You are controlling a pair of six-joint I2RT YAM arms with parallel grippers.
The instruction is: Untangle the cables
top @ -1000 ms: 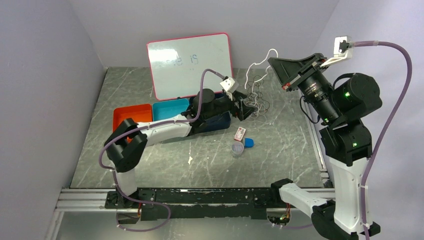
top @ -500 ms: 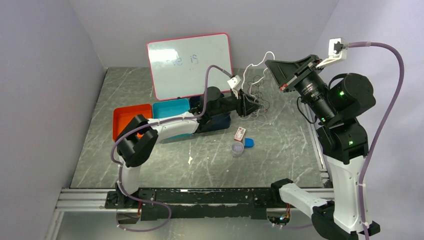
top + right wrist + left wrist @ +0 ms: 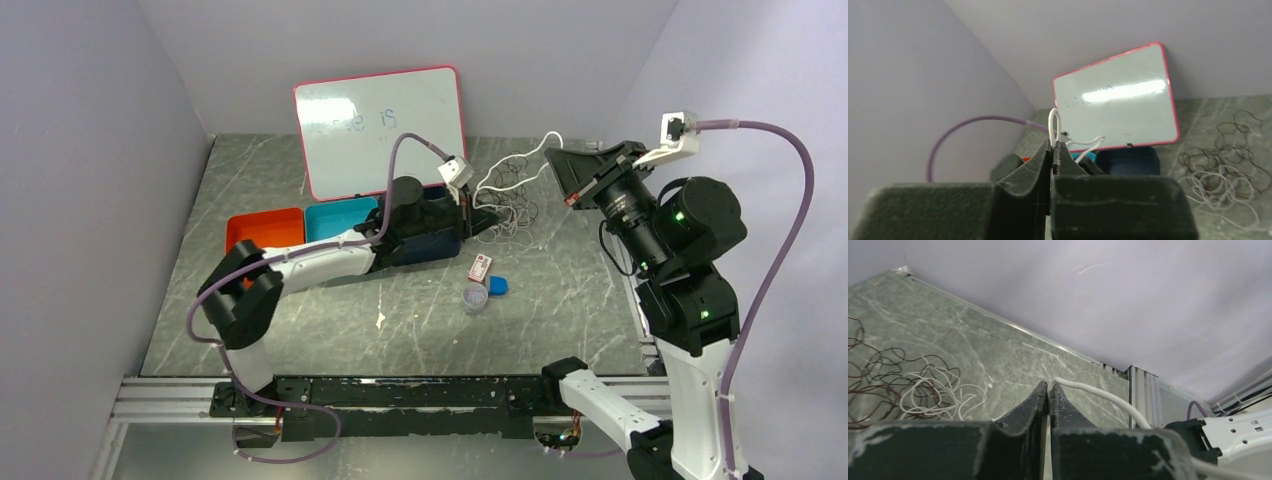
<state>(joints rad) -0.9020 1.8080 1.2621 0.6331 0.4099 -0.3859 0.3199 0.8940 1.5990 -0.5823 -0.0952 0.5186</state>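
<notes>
The table (image 3: 570, 300) has a smooth, stone-like grey top veined in white, with a faint sheen. The whiteboard (image 3: 380, 125) is glossy and mirrors a strip of light inside its pink plastic frame. The cables (image 3: 512, 200) look like smooth plastic-sheathed wire, white and dark. The left gripper (image 3: 1048, 392) and right gripper (image 3: 1053, 150) are matt black, scuffed pale along the edges. The orange bin (image 3: 262, 228) looks like smooth plastic.

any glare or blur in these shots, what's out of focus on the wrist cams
Right wrist: a bright glare streak crosses the whiteboard; the right gripper, shut on a white cable, is soft near the lens. Left wrist: the left gripper is blurred likewise, the cable tangle sharper. Top external: evenly lit, faint sheen on the whiteboard.
</notes>
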